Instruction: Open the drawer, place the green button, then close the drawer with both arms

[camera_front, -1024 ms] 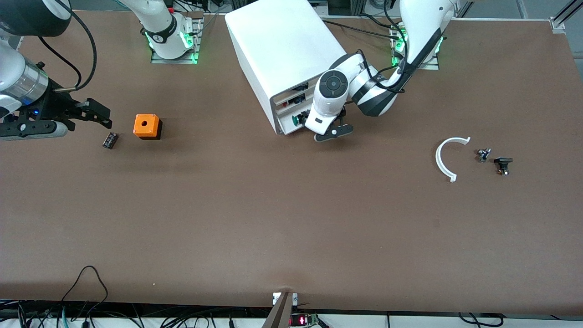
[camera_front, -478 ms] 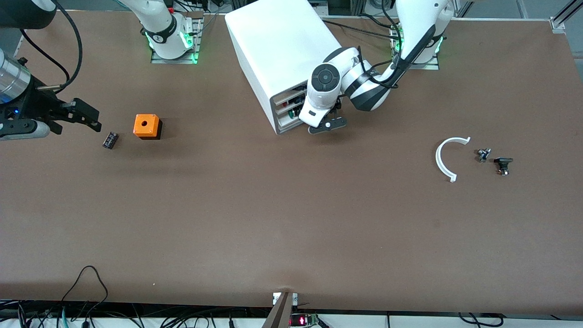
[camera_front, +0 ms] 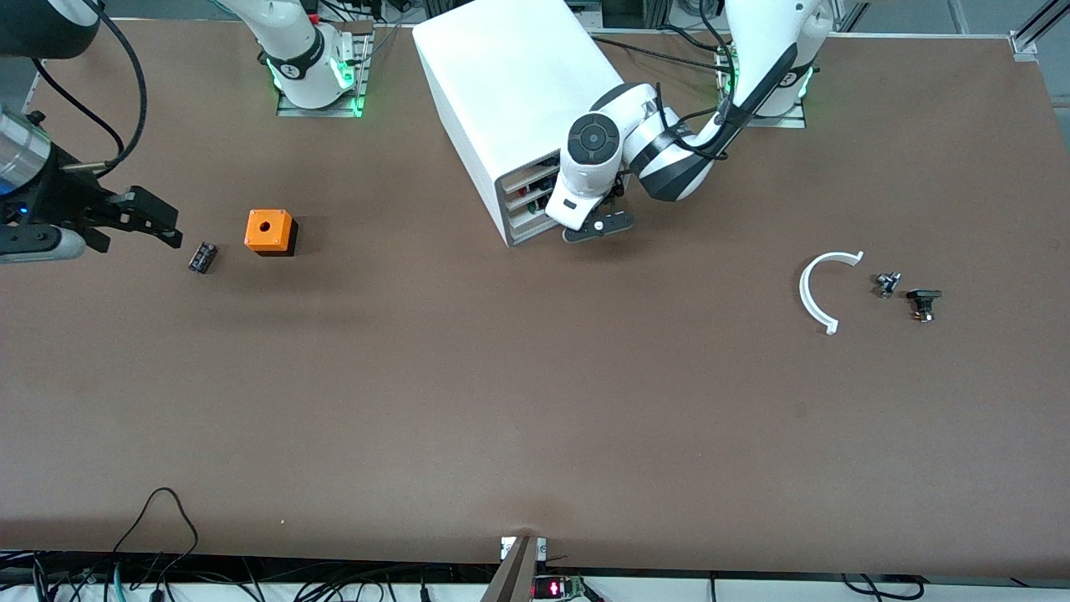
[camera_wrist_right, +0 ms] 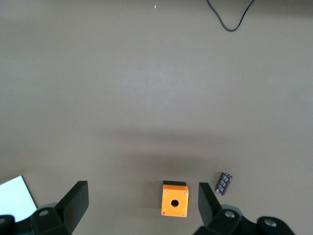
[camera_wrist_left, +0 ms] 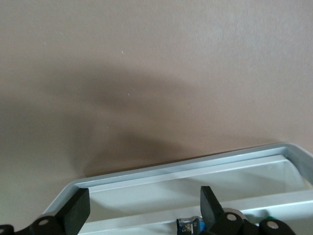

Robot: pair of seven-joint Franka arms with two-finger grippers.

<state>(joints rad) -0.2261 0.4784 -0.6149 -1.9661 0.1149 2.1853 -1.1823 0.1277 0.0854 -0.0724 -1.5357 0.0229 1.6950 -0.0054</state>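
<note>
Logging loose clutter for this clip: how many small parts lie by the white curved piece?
2: a small grey part right beside the white curved piece, and a black part just past it, toward the left arm's end of the table.

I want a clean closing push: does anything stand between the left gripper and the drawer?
Nothing visible does. The left gripper, fingers open, is right at the front of the drawer on the cabinet, and the button lies inside the drawer. The right gripper waits open over the table toward the right arm's end.
</note>
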